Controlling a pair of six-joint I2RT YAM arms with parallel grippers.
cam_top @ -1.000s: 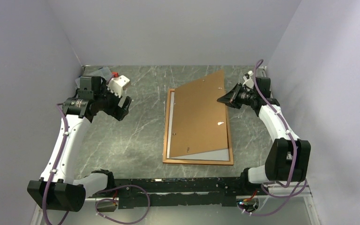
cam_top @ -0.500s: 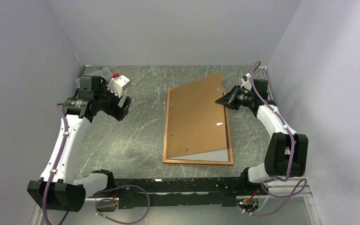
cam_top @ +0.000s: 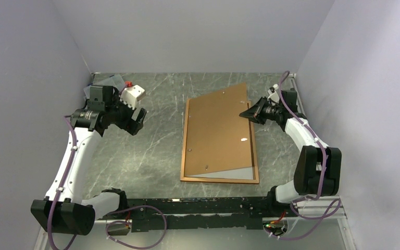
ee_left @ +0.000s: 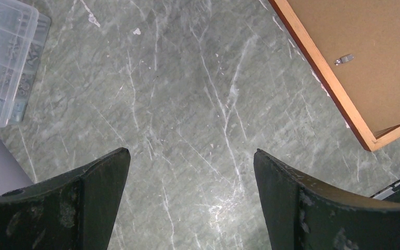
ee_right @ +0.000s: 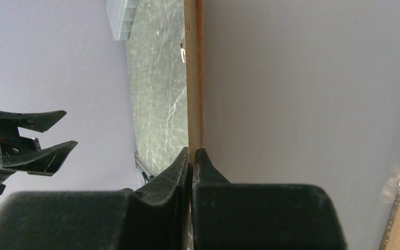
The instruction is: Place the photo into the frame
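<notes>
Orange-bordered wood nearest you: the frame lies flat on the grey marbled bench, right of centre, long sides running away from the arm bases. At its near end a pale grey wedge shows inside the border; you cannot tell whether that is the photo's back or the glazing, and no printed side is visible.

Over most of the frame sits the brown backing board, askew, with its near-left corner inside the border and its far-right corner overhanging the far rail. A small metal clip shows on the board just inside the frame's rail.

Your right gripper meets the board's right edge near the far end. In the right wrist view the fingers are clenched on that thin edge, board seen edge-on.

Your left gripper hangs well to the left of the frame, jaws spread wide over bare bench, grasping nothing.

Farthest back, a clear plastic compartment box sits in the far-left corner.
</notes>
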